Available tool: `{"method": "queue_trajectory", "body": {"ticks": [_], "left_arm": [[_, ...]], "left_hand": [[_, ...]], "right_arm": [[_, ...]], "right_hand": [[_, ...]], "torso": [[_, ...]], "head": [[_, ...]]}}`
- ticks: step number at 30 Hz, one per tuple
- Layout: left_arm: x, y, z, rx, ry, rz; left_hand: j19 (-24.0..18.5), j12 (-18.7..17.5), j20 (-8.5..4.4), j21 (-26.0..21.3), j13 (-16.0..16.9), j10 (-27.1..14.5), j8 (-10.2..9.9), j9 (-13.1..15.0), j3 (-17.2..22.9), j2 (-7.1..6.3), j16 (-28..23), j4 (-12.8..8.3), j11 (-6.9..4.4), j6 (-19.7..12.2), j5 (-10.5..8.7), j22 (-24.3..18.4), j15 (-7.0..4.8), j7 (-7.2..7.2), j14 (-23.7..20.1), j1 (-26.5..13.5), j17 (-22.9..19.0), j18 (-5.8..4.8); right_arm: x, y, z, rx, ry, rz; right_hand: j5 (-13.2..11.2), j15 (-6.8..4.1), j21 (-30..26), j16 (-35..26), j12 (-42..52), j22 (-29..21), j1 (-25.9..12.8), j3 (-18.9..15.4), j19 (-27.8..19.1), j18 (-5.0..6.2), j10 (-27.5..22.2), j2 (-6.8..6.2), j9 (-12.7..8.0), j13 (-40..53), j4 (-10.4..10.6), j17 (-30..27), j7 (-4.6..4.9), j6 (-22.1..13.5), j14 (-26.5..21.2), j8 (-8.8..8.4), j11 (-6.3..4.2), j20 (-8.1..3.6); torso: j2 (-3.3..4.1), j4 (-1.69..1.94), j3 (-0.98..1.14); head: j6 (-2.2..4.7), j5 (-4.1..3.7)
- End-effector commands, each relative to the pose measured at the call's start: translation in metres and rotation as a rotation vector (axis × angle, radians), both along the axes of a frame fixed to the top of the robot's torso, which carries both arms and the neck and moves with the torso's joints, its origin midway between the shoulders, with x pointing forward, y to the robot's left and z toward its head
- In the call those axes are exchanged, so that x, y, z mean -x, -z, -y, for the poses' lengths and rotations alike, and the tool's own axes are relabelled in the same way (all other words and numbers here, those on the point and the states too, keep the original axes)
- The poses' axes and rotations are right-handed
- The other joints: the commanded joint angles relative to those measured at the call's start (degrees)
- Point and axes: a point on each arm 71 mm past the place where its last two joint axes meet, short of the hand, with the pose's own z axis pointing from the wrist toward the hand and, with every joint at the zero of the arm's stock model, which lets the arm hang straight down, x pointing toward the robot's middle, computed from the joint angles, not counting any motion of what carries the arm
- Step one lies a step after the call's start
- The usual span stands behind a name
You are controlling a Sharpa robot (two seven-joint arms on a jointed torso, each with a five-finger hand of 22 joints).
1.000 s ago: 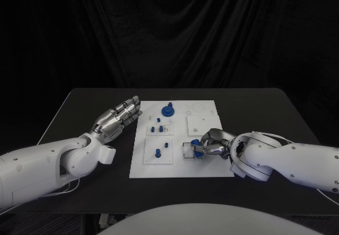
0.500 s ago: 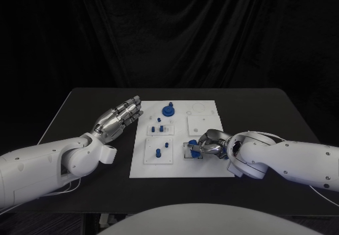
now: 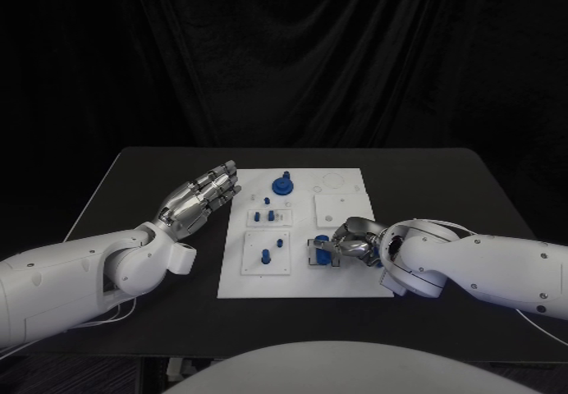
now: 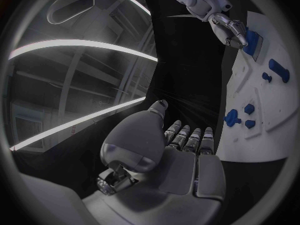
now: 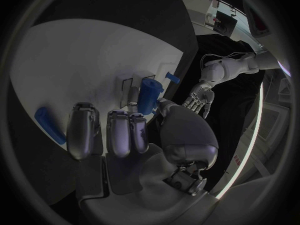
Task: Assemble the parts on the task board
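Note:
The white task board [image 3: 302, 283] lies in the middle of the black table. My right hand [image 3: 351, 243] hovers low over the board's near right module and pinches a blue cylindrical part [image 3: 321, 254] between thumb and fingers; the right wrist view shows this part [image 5: 149, 96] upright at the fingertips. My left hand [image 3: 201, 197] is held flat and open beside the board's left edge, touching nothing. A large blue knob [image 3: 283, 185] stands at the board's far end. Small blue pegs [image 3: 264, 217] stand in the left modules.
More blue pegs [image 3: 268, 251] sit in the near left module. Another blue part [image 5: 50, 125] lies on the board [image 5: 75, 60] beside my right fingers. The left wrist view shows the board [image 4: 250, 140] and my right hand [image 4: 232, 30] beyond it.
My right hand has shifted slightly left and lower over the near right module, carrying the blue part. My left hand has stayed still.

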Motion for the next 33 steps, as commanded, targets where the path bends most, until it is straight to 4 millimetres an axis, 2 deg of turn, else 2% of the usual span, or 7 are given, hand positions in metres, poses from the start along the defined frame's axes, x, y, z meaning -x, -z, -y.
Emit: {"method": "queue_trajectory", "body": {"ticks": [1, 6, 8, 17, 26, 28, 33], "left_arm": [[0.0, -0.002, 0.001, 0.029, 0.002, 0.021], [0.0, -0.002, 0.001, 0.029, 0.003, 0.02], [0.0, -0.002, 0.001, 0.029, 0.003, 0.02], [0.0, -0.002, 0.0, 0.027, 0.002, 0.018], [0.001, -0.002, 0.0, 0.027, 0.002, 0.017], [0.001, -0.002, -0.001, 0.026, 0.001, 0.017], [0.001, -0.002, -0.001, 0.023, -0.003, 0.018]], "left_hand": [[0.02, 0.26, 0.34, 0.04, 0.08, 0.03, 0.31, 0.08, 0.46, -0.02, -0.19, 0.03, -0.04, 0.1, 0.19, 0.05, -0.17, 0.13, -0.01, -0.75, -0.05, 0.76], [0.02, 0.27, 0.38, 0.03, 0.07, -0.04, 0.33, 0.08, 0.56, -0.05, -0.19, 0.01, -0.21, 0.15, 0.19, 0.04, -0.12, 0.34, -0.01, -0.81, -0.04, 0.78], [0.02, 0.27, 0.38, 0.03, 0.07, -0.04, 0.33, 0.08, 0.56, -0.05, -0.19, 0.01, -0.21, 0.15, 0.19, 0.04, -0.12, 0.34, -0.01, -0.81, -0.04, 0.78], [0.02, 0.27, 0.38, 0.03, 0.07, -0.04, 0.33, 0.08, 0.56, -0.05, -0.19, 0.01, -0.21, 0.15, 0.19, 0.04, -0.12, 0.34, -0.01, -0.81, -0.04, 0.78], [0.02, 0.27, 0.38, 0.03, 0.07, -0.04, 0.33, 0.08, 0.56, -0.05, -0.19, 0.01, -0.21, 0.15, 0.19, 0.04, -0.12, 0.34, -0.01, -0.81, -0.04, 0.78], [0.02, 0.27, 0.38, 0.03, 0.07, -0.04, 0.33, 0.08, 0.56, -0.05, -0.19, 0.01, -0.21, 0.15, 0.19, 0.04, -0.12, 0.34, -0.01, -0.81, -0.04, 0.78], [0.03, 0.32, 0.43, 0.04, 0.07, -0.04, 0.34, 0.09, 0.63, -0.07, -0.15, 0.0, -0.32, 0.22, 0.18, 0.06, -0.06, 0.39, 0.0, -0.85, -0.03, 0.78]], "right_arm": [[0.0, 0.001, 0.0, 0.012, 0.0, -0.001], [-0.001, -0.001, 0.0, 0.005, 0.002, 0.021], [-0.001, -0.002, 0.0, -0.001, 0.003, 0.03], [-0.001, -0.006, 0.003, -0.045, 0.005, 0.082], [0.006, -0.018, 0.017, -0.077, 0.023, 0.119], [0.006, -0.026, 0.024, -0.071, 0.03, 0.123], [0.006, -0.04, 0.044, -0.029, 0.049, 0.108]], "right_hand": [[-2.75, 0.61, -0.61, -0.27, 0.16, 11.08, -1.91, -1.22, 1.59, 0.72, 5.97, 0.38, -0.2, 15.08, 0.07, 4.98, 0.47, -0.06, 4.14, -0.54, 0.62, 0.46], [-5.36, 0.68, -1.02, -0.3, 0.16, 10.97, -4.13, -2.97, 1.48, 0.8, 5.97, 0.91, -0.4, 15.08, 0.18, 4.92, 0.55, -0.03, 4.13, -0.85, 0.7, 0.54], [-1.53, 0.65, -1.06, -0.33, 0.16, 10.98, -5.4, -4.65, 1.5, 0.79, 5.97, 1.1, -0.47, 15.08, 0.16, 4.86, 0.52, 0.1, 4.12, -0.97, 0.67, 0.51], [0.42, 0.63, -1.27, -0.32, 0.16, 10.95, -5.67, -6.42, 1.47, 0.83, 5.97, 2.61, -0.48, 15.08, -0.01, 4.87, 0.47, 0.42, 4.13, -0.97, 0.63, 0.51], [5.41, 0.48, -1.19, -0.35, 0.16, 11.03, 0.37, -7.35, 1.6, 0.79, 5.97, 2.75, -0.33, 15.08, -0.5, 4.8, 0.26, 0.85, 4.12, -0.75, 0.45, 0.37], [7.98, 0.42, -1.05, -0.32, 0.16, 11.09, 2.46, -7.56, 1.69, 0.75, 5.97, 2.58, -0.3, 15.08, -0.71, 4.86, 0.18, 0.92, 4.14, -0.72, 0.39, 0.3], [9.63, 0.38, -0.86, -0.28, 0.16, 11.16, 4.13, -7.68, 1.77, 0.7, 5.97, 2.38, -0.3, 15.08, -0.99, 4.94, 0.15, 0.94, 4.15, -0.74, 0.34, 0.27]], "torso": [[-0.01, 0.03, 0.01], [0.0, 0.01, 0.03], [-0.02, 0.0, 0.04], [-0.02, -0.03, 0.04], [-0.04, -0.01, 0.03], [-0.04, -0.03, 0.03], [-0.02, 0.01, 0.02]], "head": [[0.0, 0.07], [0.0, 0.17], [0.0, 0.2], [0.0, 0.35], [0.0, 0.57], [0.0, 0.54], [0.0, 0.49]]}}
